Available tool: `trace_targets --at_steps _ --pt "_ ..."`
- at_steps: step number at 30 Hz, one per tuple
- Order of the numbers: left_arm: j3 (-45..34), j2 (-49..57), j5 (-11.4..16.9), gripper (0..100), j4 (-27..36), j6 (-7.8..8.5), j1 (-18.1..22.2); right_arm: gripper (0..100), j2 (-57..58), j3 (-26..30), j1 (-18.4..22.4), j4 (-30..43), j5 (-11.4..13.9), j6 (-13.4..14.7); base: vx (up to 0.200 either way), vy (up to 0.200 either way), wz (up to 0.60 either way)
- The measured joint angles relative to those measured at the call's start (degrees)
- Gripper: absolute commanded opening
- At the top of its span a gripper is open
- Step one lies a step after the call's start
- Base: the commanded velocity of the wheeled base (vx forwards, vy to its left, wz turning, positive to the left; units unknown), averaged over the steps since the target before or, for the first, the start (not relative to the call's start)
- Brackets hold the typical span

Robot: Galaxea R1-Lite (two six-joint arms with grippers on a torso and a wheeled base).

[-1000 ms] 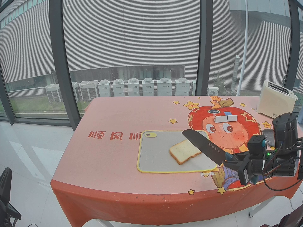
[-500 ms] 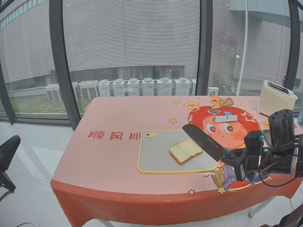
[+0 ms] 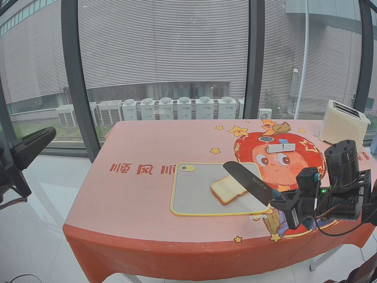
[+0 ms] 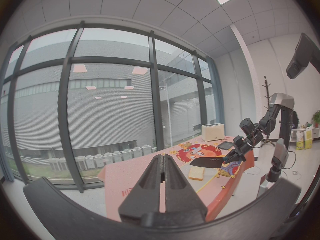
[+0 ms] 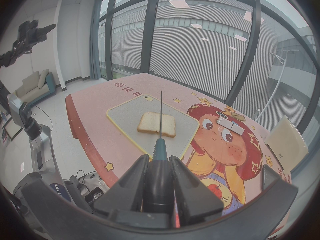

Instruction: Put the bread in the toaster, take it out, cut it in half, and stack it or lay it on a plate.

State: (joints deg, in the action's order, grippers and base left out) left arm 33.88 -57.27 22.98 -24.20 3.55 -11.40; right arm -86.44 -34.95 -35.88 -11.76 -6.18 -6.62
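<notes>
Right claw (image 3: 288, 206) grips the handle of a knife (image 3: 246, 179), its blade poised over the bread (image 3: 224, 190) on a cutting board (image 3: 188, 197) near the front edge of the worktop (image 3: 149, 146). This looks like the cutting step; next, the blade should probably come down across the slice's middle. Left claw (image 4: 163, 170) is closed and empty.

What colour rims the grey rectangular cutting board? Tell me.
Yellow; cutting board shows best in head view.

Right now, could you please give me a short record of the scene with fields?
bread: one slice, flat on the board
board: on the table, near its front edge
knife: held by the right gripper, blade above the bread
toaster: far right corner of the table
left gripper: shut, empty, raised beyond the table's left side
</notes>
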Motion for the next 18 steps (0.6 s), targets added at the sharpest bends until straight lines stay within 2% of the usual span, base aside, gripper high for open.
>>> trace_targets --at_steps 1,7,14,18 --pt "0.6 -1.2 1.3 0 0.0 -0.29 0.0 0 -0.2 0.1 0.0 0.0 0.0 0.0 0.0 0.0 0.0" --pt "3.7 -5.9 4.3 0 0.0 -0.68 0.0 0 -0.9 0.1 -0.3 -0.1 -0.1 0.0 0.0 0.0 0.0" --pt "10.2 -13.8 5.9 0 -0.1 -3.5 -0.5 0 -1.2 -0.3 -0.8 -0.1 -0.4 0.0 0.0 0.0 0.0" --pt "15.1 -20.2 6.7 0 -2.6 -4.58 -1.9 0 -1.5 -0.6 -1.0 -0.1 -0.5 0.0 0.0 0.0 0.0"
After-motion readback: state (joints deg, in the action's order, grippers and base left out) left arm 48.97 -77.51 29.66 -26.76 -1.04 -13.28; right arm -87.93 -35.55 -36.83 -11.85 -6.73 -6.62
